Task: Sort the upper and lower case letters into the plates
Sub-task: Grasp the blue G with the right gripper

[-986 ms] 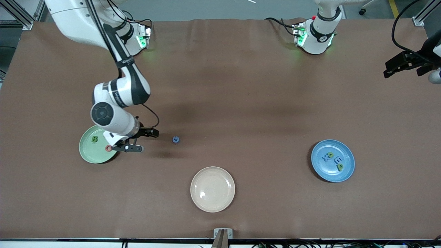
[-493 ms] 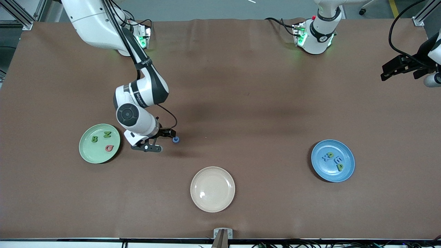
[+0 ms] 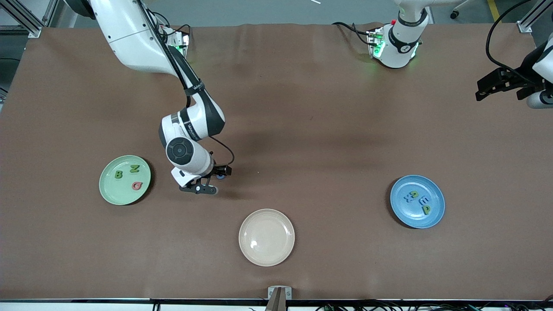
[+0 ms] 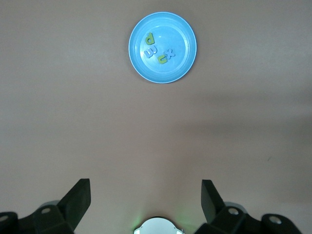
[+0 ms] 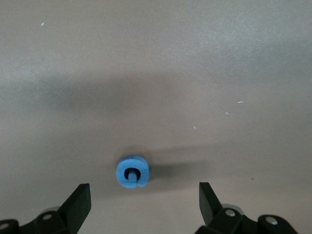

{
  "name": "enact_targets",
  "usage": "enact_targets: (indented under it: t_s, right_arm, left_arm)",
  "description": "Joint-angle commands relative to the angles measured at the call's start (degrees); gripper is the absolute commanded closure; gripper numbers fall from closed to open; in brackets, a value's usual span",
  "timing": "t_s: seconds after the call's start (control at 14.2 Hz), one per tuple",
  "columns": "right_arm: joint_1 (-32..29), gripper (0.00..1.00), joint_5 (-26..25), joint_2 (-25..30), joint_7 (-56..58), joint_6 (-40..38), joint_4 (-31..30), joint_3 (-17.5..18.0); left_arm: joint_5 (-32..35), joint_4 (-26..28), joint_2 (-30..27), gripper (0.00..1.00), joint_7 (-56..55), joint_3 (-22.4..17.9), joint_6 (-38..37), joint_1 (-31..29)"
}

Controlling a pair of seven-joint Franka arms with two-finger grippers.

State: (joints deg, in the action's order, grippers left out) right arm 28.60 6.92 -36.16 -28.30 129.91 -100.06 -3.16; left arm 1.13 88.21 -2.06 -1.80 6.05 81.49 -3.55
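We read B point(image 3: 118, 174), Z point(image 3: 135, 168) and G point(image 3: 136, 185) on the green plate point(image 3: 108, 192), with G at five o'clock. On the blue plate point(image 3: 437, 194) we read x point(image 3: 408, 198), E point(image 3: 424, 200) and P point(image 3: 427, 210).

Matt, seemingly foam blue letter point(image 5: 132, 172)

Open brown table point(image 3: 328, 142) separates the green plate point(image 3: 108, 192), cream plate point(image 3: 266, 255) and blue plate point(image 3: 399, 216), which stand well apart. The right hand point(image 5: 141, 207), fingers spread, hangs over the small blue letter point(image 5: 132, 171), bare cloth all around it. The left hand point(image 4: 145, 204), fingers spread, waits above the table's left-arm end.
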Motion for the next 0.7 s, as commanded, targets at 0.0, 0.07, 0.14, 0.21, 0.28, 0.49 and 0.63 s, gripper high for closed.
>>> enact_targets:
  t_s: [0.0, 0.07, 0.14, 0.21, 0.28, 0.49, 0.63]
  right_arm:
    - [1.19, 0.03, 0.37, -1.81, -1.93, 0.08, 1.97, -0.71]
    - [1.28, 0.06, 0.37, -1.98, -1.93, 0.17, 1.97, -0.71]
    - [1.28, 0.09, 0.29, -2.16, -1.93, 0.52, 1.97, -0.71]
    - [1.37, 0.12, 0.2, -2.51, -1.93, 1.3, 1.89, -0.71]
    - [1.45, 0.16, 0.11, -2.6, -1.93, 1.75, 1.89, -0.71]
    - [1.72, 0.23, -0.06, -3.12, -1.93, 2.8, 1.8, -0.71]
    - [1.81, 0.29, -0.07, -3.3, -1.93, 3.25, 1.8, -0.71]
  left_arm:
    - [-0.69, 1.18, -1.37, 0.0, 2.93, -0.25, -0.36, -0.22]
    - [-0.77, 1.18, -1.37, 0.0, 3.12, -0.25, -0.36, -0.31]
    - [-0.69, 1.18, -1.45, 0.0, 3.29, -0.33, -0.45, -0.31]
    - [-0.69, 1.18, -1.45, 0.0, 3.29, -0.33, -0.45, -0.31]
    - [-0.69, 1.18, -1.28, 0.0, 3.38, -0.33, -0.37, -0.31]
    - [-0.69, 1.0, -0.58, 0.0, 3.12, -0.33, 0.07, -0.14]
    - [-0.42, 1.0, -0.4, 0.0, 2.94, -0.33, 0.08, -0.14]
